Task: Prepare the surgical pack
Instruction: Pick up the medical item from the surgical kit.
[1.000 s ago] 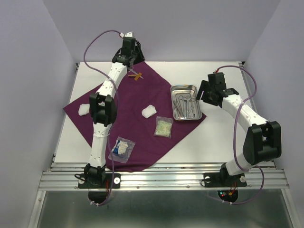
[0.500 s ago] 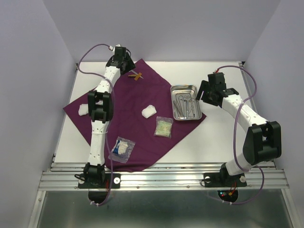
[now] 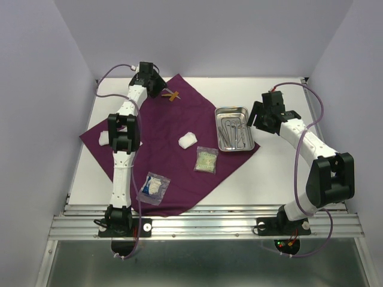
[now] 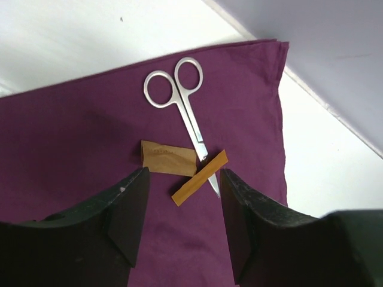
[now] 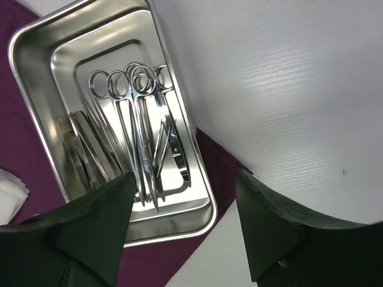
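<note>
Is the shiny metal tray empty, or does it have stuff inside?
Not empty. The shiny rectangular steel tray holds several ring-handled metal instruments, lying flat side by side along its floor in the right wrist view.

Lilac walls (image 3: 209, 30), white table (image 3: 269, 179), aluminium rail (image 3: 203, 224)

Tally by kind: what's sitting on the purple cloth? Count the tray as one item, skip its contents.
Gauze pads: 2
Clear packets: 2
Scissors: 1
Tan strips: 2
Steel tray: 1
Total: 8
</note>
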Robot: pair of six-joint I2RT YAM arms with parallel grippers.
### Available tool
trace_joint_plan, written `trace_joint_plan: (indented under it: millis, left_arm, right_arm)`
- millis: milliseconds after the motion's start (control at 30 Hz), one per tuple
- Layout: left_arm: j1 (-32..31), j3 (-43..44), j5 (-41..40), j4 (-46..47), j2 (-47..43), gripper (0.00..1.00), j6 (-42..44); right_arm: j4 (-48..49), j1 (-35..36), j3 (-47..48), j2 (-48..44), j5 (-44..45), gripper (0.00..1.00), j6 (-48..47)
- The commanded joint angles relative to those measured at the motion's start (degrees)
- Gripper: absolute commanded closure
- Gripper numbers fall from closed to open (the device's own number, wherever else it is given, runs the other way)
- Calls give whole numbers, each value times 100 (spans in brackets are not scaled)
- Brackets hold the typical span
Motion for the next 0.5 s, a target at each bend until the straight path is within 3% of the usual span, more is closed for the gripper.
trace_joint_plan:
  millis: [0, 467]
  left_arm:
    - [35, -214, 271, 86, 46, 38, -300]
    - [61, -126, 333, 165, 441, 41, -546]
  right_arm:
    - [17, -26, 166, -183, 49, 27, 4]
    - [-35, -26, 52, -350, 145, 27, -5]
